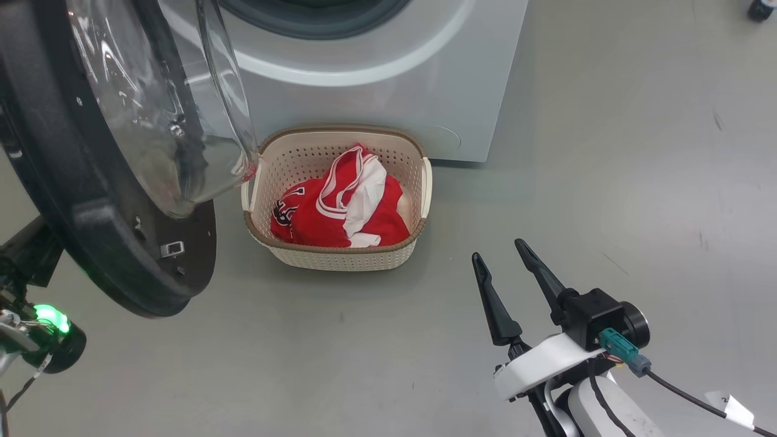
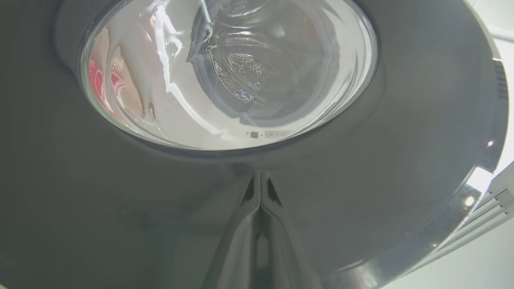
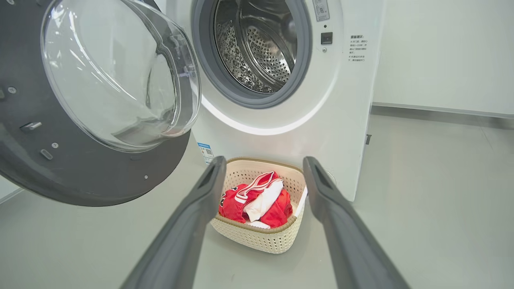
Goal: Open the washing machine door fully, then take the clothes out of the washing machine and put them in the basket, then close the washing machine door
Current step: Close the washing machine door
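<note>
Door (image 1: 79, 230) stands open, bulge pointing toward basket (image 1: 340, 260); left gripper (image 2: 260, 186) pinched closed, right gripper (image 1: 499, 250) spread wide, empty.

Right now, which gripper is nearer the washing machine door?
Left. The left gripper, shut, has its tips at the black rim of the washing machine door, below the glass. The right gripper, open, hangs right of the basket, clear of the door.

The head view looks steeply down onto the grey floor (image 1: 607, 152), with the cream perforated plastic basket (image 1: 340, 258) at frame centre and the round glass door with a glossy black rim (image 1: 91, 230) close at left. The left wrist view sits right against that door's outer face. The right wrist view looks level from low, farther back, sharing basket, door and the white front-loading washing machine (image 3: 341, 120).
</note>
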{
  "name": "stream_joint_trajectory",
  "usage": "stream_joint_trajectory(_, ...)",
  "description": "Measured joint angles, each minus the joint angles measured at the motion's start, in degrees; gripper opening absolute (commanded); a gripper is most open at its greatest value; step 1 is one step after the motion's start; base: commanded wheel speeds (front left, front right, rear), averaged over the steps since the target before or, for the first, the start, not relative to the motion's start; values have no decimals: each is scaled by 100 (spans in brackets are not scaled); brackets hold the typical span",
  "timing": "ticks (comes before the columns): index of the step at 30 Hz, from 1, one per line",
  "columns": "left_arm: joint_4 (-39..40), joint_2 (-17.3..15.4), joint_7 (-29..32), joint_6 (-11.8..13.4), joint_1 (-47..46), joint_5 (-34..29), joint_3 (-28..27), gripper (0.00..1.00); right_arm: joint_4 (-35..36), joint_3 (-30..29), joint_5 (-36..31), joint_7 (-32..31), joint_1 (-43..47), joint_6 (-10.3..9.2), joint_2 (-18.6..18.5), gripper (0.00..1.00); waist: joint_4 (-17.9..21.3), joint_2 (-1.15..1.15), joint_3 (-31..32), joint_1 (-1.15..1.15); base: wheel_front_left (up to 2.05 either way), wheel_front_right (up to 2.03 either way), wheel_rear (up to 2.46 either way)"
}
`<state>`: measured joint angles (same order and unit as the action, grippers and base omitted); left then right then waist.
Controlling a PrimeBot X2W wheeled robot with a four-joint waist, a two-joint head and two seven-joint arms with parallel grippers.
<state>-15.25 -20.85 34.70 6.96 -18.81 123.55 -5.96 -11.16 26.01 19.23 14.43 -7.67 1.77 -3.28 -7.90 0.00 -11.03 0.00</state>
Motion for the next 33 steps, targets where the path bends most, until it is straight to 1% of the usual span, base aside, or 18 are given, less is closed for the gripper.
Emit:
stream_joint_trajectory(3,114,22,0,34,0,46,53,0,34,-3,1,0,-1,-46,0,100,94,0,-17,0,0,0,0)
stream_joint_trajectory(8,296,56,-7,35,3,94,155,0,68,-23,51,0,-2,-52,0,100,265,0,-36,0,0,0,0)
stream_joint_trajectory(10,360,74,-25,35,4,98,222,0,78,-26,52,0,-2,-91,0,100,335,0,-41,0,0,0,0)
stream_joint_trajectory(17,550,200,-127,36,13,99,486,0,127,-25,73,0,-2,-104,0,100,583,0,-62,0,0,0,0)
stream_joint_trajectory(18,556,220,-158,36,13,119,501,0,137,-25,90,0,-2,-134,0,100,620,0,-66,0,0,0,0)
stream_joint_trajectory(22,543,256,-368,36,13,172,602,0,174,-14,118,1,-2,-141,0,100,772,0,-89,0,0,0,0)
stream_joint_trajectory(26,487,310,-586,36,10,197,619,0,225,-11,151,0,-2,-155,0,100,944,0,-125,0,0,0,0)
stream_joint_trajectory(27,477,308,-638,36,9,194,631,0,235,-7,152,1,-2,-192,0,100,991,0,-135,0,0,0,0)
stream_joint_trajectory(33,447,332,-911,36,-7,191,634,0,323,25,204,1,-3,-207,1,100,1298,0,-205,0,0,0,0)
